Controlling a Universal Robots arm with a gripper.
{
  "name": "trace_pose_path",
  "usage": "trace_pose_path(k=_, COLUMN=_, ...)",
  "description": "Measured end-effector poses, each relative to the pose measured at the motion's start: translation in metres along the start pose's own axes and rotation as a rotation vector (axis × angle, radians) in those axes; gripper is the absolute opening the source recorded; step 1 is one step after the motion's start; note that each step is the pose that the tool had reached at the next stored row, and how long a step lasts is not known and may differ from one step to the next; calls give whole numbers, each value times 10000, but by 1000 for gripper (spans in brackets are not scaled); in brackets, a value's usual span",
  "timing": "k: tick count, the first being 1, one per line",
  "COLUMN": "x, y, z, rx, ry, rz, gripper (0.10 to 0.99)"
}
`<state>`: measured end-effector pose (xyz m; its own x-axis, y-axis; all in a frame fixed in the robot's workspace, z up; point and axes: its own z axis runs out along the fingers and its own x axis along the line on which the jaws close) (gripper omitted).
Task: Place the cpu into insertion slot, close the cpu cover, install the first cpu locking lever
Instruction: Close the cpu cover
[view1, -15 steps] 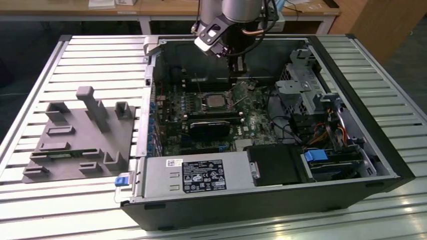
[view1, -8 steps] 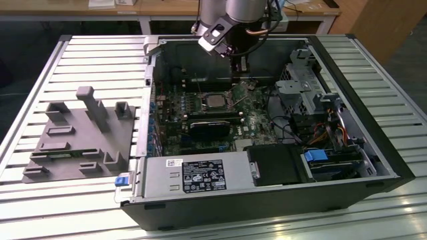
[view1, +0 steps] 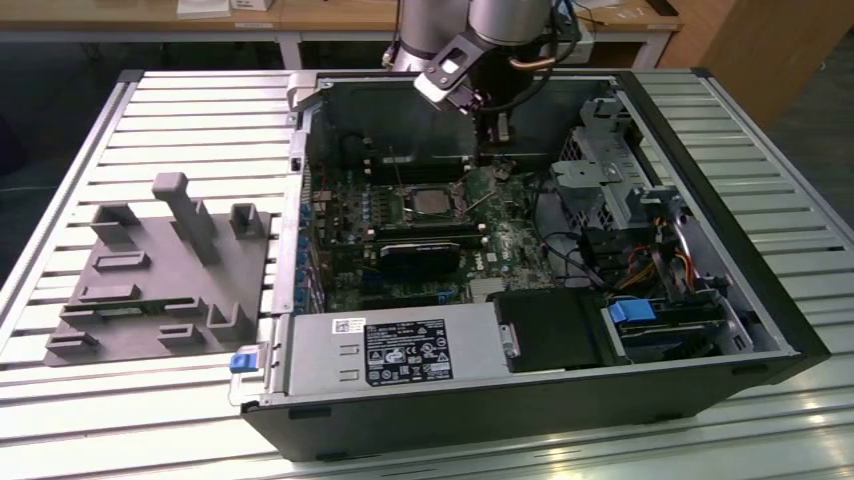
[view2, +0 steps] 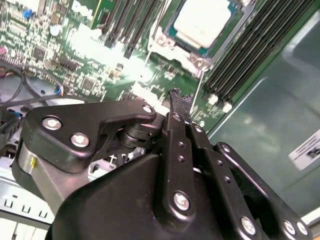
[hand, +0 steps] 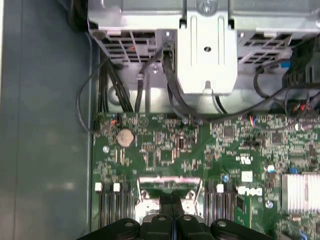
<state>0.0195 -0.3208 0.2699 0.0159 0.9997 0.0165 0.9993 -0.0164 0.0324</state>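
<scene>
The gripper (view2: 178, 98) hangs over the motherboard (hand: 165, 145), its fingers pressed together. The cpu (view1: 430, 200) sits in its socket, with the cpu cover (view2: 175, 50) standing open beside it. In the exterior view it lies at about seven o'clock from the gripper.

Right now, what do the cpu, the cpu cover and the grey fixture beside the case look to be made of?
The cpu: metal top, dull pale silver, evenly matte with soft glare. The cpu cover: thin sheet metal, brighter, with glints along its edges. The grey fixture: probably plastic, flat matte grey without glints, though the look leaves that open.
</scene>
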Motion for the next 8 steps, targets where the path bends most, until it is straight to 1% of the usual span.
trace_pose_path(k=4, x=2, y=108, z=4, rx=1, ry=1, rz=-1, gripper=102)
trace_pose_path(k=8, x=4, y=186, z=12, rx=2, ry=-1, rz=0, gripper=102)
